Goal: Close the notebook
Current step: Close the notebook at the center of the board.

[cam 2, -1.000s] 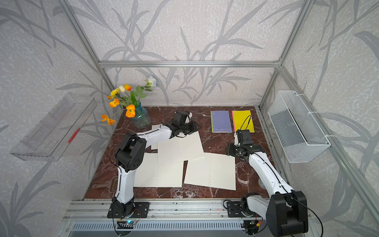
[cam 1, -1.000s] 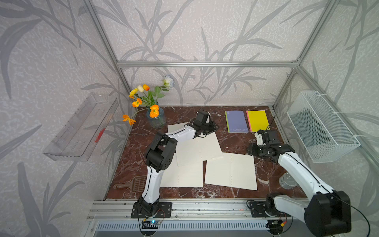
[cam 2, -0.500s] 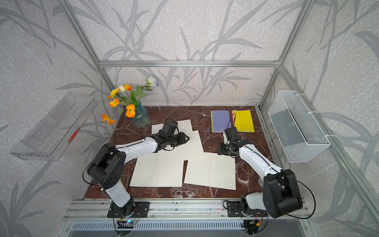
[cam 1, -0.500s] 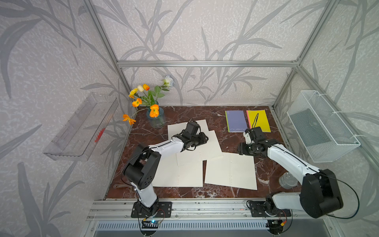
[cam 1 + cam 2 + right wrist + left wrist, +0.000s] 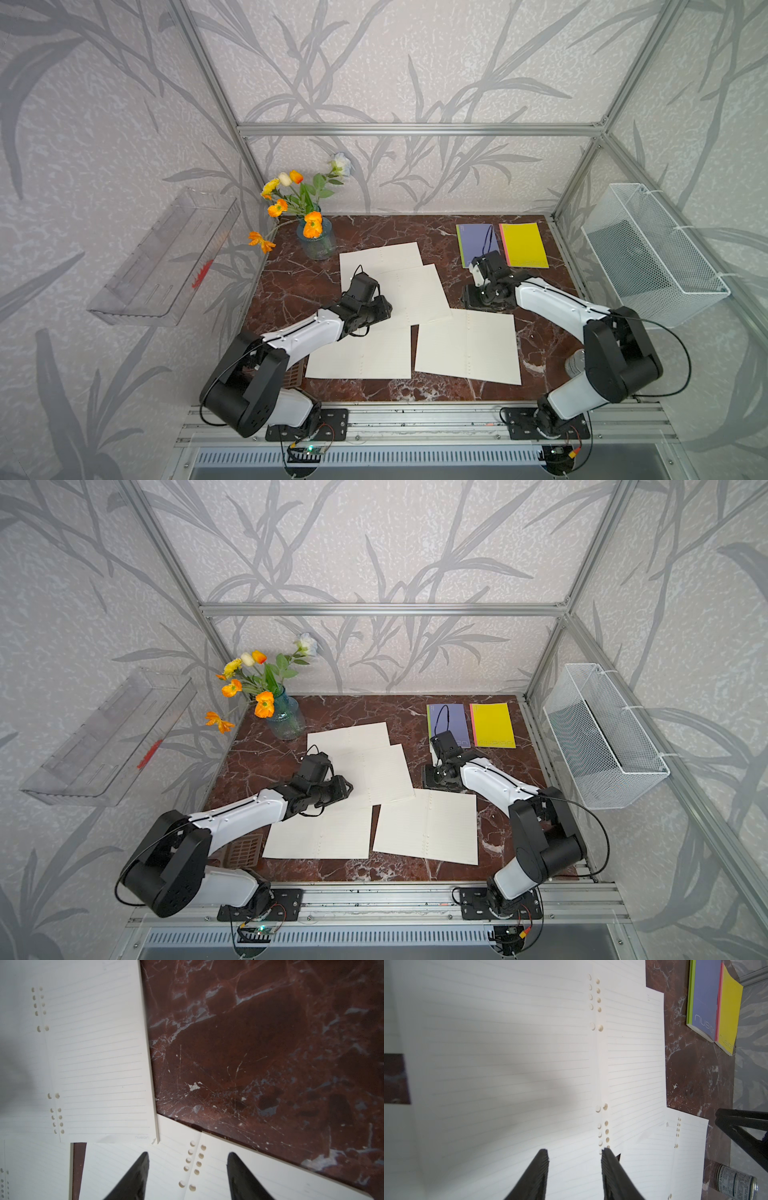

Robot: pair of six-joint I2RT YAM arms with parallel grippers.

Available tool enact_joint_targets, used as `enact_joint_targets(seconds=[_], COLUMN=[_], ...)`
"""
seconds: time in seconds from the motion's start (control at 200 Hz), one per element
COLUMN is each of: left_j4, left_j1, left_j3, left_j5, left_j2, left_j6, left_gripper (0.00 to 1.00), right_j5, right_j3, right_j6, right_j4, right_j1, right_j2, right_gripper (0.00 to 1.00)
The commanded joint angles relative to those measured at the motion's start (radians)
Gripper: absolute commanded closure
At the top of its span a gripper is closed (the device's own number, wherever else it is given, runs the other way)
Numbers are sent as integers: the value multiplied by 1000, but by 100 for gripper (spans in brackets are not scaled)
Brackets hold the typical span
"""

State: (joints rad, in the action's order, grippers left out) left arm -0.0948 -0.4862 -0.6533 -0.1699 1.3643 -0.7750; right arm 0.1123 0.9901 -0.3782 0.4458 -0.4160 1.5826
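Several open notebooks with white lined pages lie overlapping on the marble table (image 5: 291, 286). In both top views my left gripper (image 5: 385, 309) (image 5: 348, 786) hovers over the left page of the middle notebook (image 5: 419, 291) (image 5: 386, 773). The left wrist view shows this gripper (image 5: 575, 1153) open and empty, one fingertip (image 5: 606, 1154) beside the spine holes. My right gripper (image 5: 470, 300) (image 5: 429, 780) sits at the back edge of the front right notebook (image 5: 467, 347) (image 5: 428, 827). It (image 5: 188, 1155) is open and empty, straddling that notebook's spine holes (image 5: 195, 1159).
Closed purple (image 5: 478, 245) and yellow (image 5: 523, 245) notebooks lie at the back right. A glass vase of flowers (image 5: 316, 241) stands at the back left. A can (image 5: 575, 362) stands by the right arm's base, a brown grid piece (image 5: 245, 848) at the front left. A wire basket (image 5: 652, 257) hangs on the right wall.
My left gripper has pulled back from the far end of the table toward the front and left, over the middle notebook. My right gripper has shifted left toward the pages.
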Motion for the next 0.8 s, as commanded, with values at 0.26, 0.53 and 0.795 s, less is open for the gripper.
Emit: enact_joint_targets(seconds=[0.26,0.53,0.795], left_j4=[-94,-43,20], left_j1=[77,144,160], left_j3=[125,205,229], left_j5=[132,89,55], left_j2=[-206,-224,-171], left_j6=[6,-3,-10], left_gripper=[53,53,53], right_j5=[17,23,24], right_j3=[83,114,123], right_j6=[-19,-18,-20], right_j4=[-36,-38,-38], right_j1=[-40,-70,-82], right_j2=[99,161,196], right_gripper=[42,43,44])
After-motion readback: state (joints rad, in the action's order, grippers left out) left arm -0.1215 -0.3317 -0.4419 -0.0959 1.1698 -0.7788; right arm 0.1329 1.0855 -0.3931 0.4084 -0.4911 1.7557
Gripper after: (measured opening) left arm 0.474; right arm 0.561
